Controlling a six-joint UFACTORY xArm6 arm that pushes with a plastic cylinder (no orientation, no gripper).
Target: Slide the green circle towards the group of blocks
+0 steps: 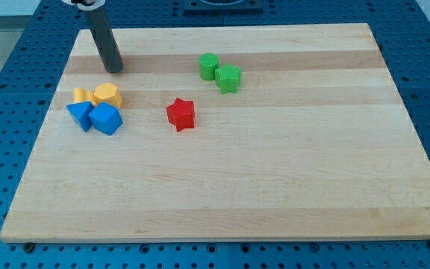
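The green circle [209, 66] is a round green block at the board's upper middle. A green star-like block [229, 78] touches it on its lower right. A red star [181, 113] lies below and to their left. At the view's left sits a group: two yellow blocks [83, 96] [107, 95] above a blue triangle [80, 115] and a blue block [106, 119]. My tip [114, 70] rests on the board at the upper left, just above the group and far left of the green circle. A small bit of red shows beside the tip.
The wooden board [275, 187] lies on a blue perforated table [6, 90]. The board's edges are near on all sides of the view.
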